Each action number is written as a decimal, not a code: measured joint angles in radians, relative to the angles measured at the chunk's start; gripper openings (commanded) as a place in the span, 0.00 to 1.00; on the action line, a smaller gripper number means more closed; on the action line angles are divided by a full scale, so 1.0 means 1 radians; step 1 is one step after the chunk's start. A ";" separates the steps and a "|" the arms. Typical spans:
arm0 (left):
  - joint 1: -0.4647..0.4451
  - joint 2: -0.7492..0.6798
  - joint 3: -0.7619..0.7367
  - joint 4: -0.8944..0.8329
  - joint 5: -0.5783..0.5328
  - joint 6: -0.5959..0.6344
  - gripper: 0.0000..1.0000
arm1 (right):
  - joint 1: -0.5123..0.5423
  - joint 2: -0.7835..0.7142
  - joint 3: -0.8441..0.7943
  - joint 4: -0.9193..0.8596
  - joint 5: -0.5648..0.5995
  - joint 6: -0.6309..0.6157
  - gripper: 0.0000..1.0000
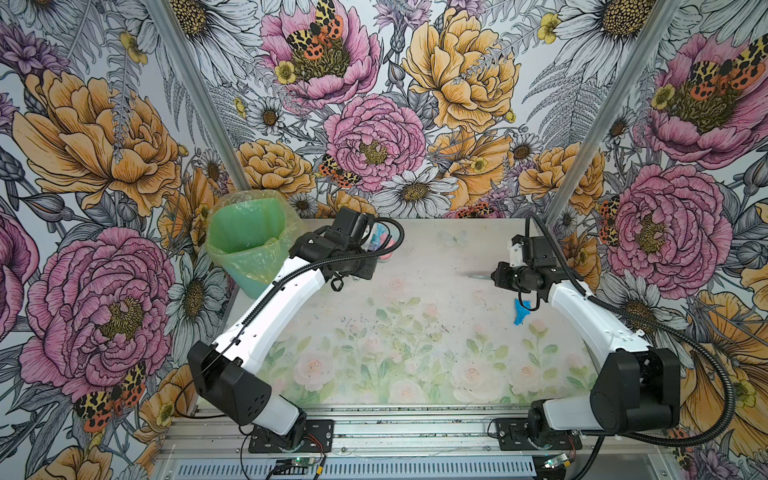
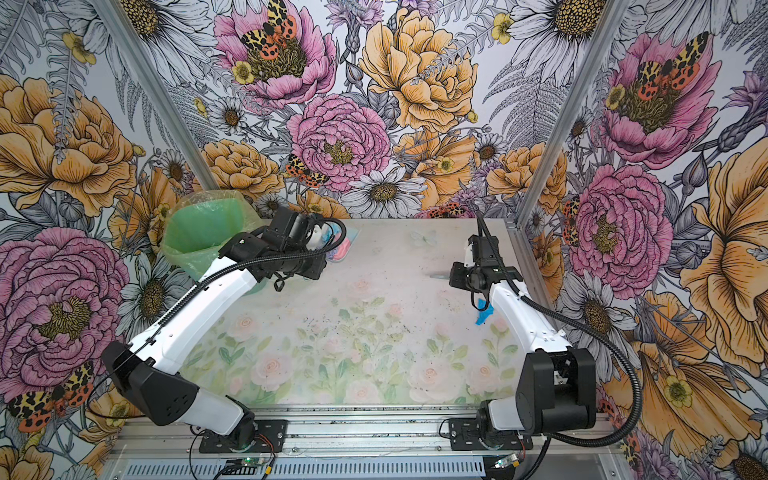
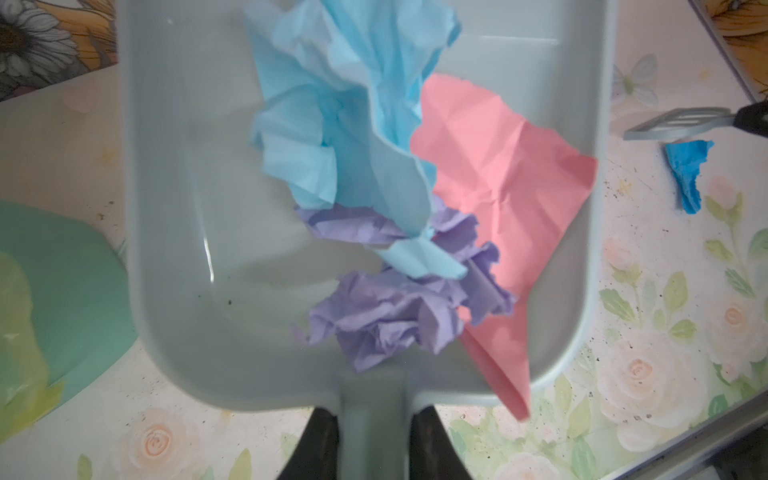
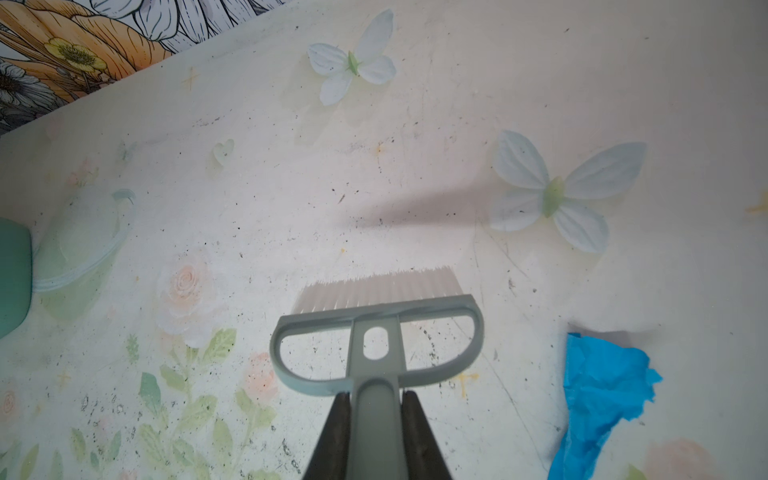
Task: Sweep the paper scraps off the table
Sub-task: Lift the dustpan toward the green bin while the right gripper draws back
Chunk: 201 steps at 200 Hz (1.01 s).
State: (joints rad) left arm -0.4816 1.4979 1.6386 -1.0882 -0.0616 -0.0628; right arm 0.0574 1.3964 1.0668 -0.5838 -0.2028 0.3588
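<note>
Swept up: three paper scraps lie heaped in the grey-blue dustpan. A light-blue scrap sits on top and a lilac scrap lies under it toward the handle. A pink scrap is flattened against one side wall, with one corner hanging over the rim beside the handle.

A fourth, the bright-blue scrap, lies loose on the surface. In both top views it is on the right half, partly under your right forearm.

Your left claw is clamped on the dustpan's handle, a dark finger on each side. It holds the pan by the far edge of the surface, near the green bin with its plastic liner (from above, your arm hides most of the pan).

Your right claw is clamped on the handle of the grey brush. The white bristles point out over bare print, and their shadow falls apart from them. The bright-blue scrap lies near the brush head, off to one side and not touching it. Dark specks dot the faded roses mid-surface.
</note>
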 measured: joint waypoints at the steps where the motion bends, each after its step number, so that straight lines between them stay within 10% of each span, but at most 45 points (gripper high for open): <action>1: 0.003 -0.001 0.001 0.000 0.000 0.000 0.00 | 0.000 0.000 0.000 0.000 0.000 0.000 0.00; 85: 0.300 -0.016 0.134 -0.034 0.027 0.000 0.00 | 0.000 0.000 -0.024 0.006 -0.013 0.000 0.00; 201: 0.641 0.207 0.323 -0.038 0.389 -0.072 0.00 | 0.000 0.000 -0.056 0.029 -0.036 0.008 0.00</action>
State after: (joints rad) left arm 0.1596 1.7050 1.9621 -1.1259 0.3271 -0.1349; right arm 0.0574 1.3964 1.0103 -0.5552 -0.2386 0.3668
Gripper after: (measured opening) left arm 0.222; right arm 0.172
